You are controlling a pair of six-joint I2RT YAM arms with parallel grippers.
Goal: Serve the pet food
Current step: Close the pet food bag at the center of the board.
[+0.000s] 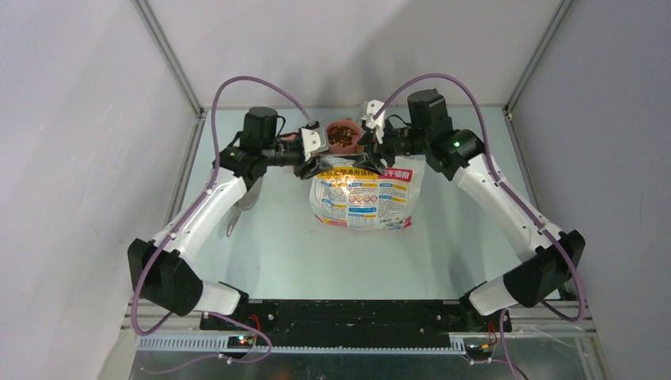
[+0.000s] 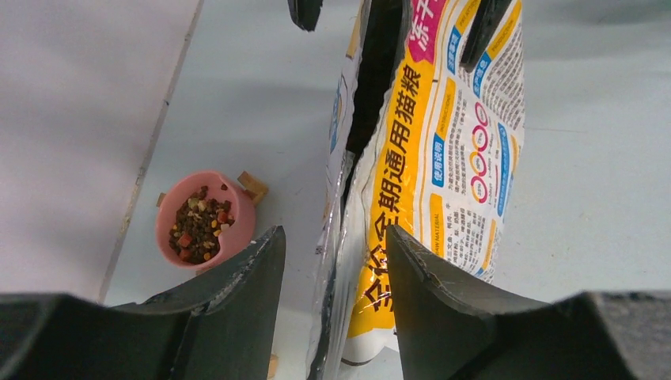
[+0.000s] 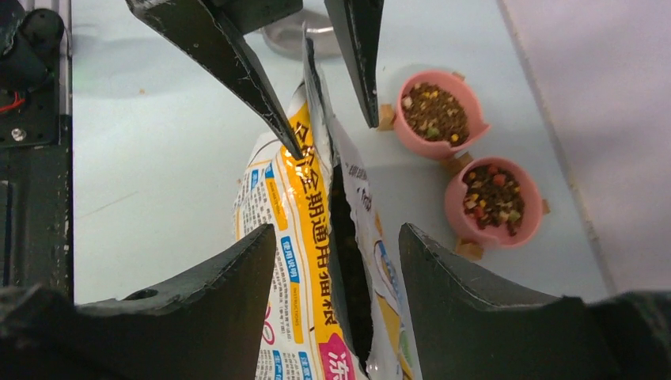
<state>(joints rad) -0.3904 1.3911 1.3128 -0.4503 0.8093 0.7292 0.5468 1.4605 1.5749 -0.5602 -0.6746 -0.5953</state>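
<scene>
The pet food shows as small brown and reddish pellets heaped in one pink bowl and in a second pink bowl just beside it, both at the far side of the table; the tan blocks around them are the bowls' wooden feet; whatever is left inside the cat food bag is hidden in its dark mouth

The left gripper and the right gripper face each other at opposite ends of the bag's open top, each with its jaws apart and the bag's edge between them; whether either is pressing on the film I cannot tell

The pellets look light, hard and free-running, so they should pour readily, then roll and scatter; two fingers could not pinch up a serving, so the bag or the metal scoop, lying on the table beside the left arm, has to carry them; the bag looks thin, glossy and floppy, likely to slip and sag, so it is best held at the top corners, near the seam
</scene>
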